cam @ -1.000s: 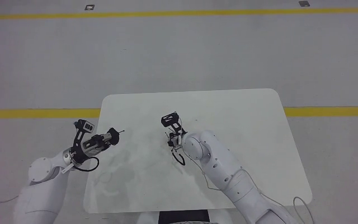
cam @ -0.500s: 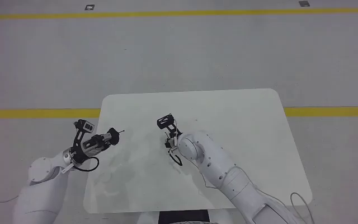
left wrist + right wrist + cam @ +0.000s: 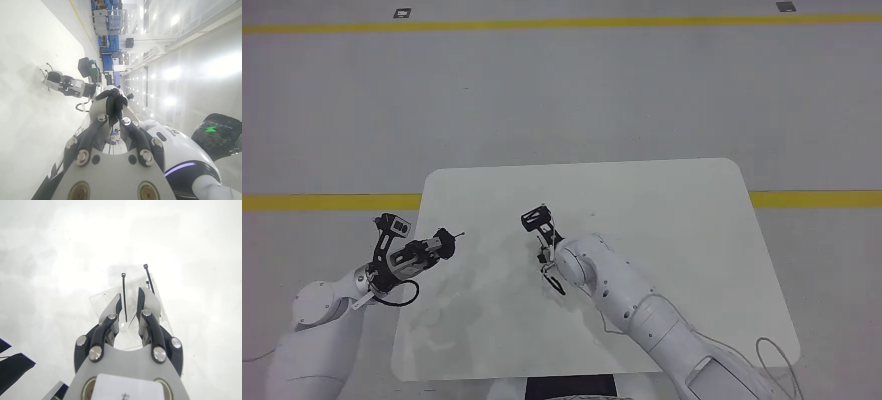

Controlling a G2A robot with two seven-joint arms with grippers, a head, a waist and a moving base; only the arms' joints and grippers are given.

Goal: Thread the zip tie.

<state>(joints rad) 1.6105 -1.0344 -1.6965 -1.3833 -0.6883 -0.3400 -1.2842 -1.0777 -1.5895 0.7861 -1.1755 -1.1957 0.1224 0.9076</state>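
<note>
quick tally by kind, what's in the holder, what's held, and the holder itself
zip ties standing in the holder: 3 (the third is small and partly hidden)
zip tie held in the left end effector: 1
clear holder: 1
total: 5

Glossy white rounded arms (image 3: 637, 300), grey-plated right claw (image 3: 130, 292), black finger links (image 3: 100, 330), silver screws (image 3: 95, 353), ribbed black pads (image 3: 140, 300).
</note>
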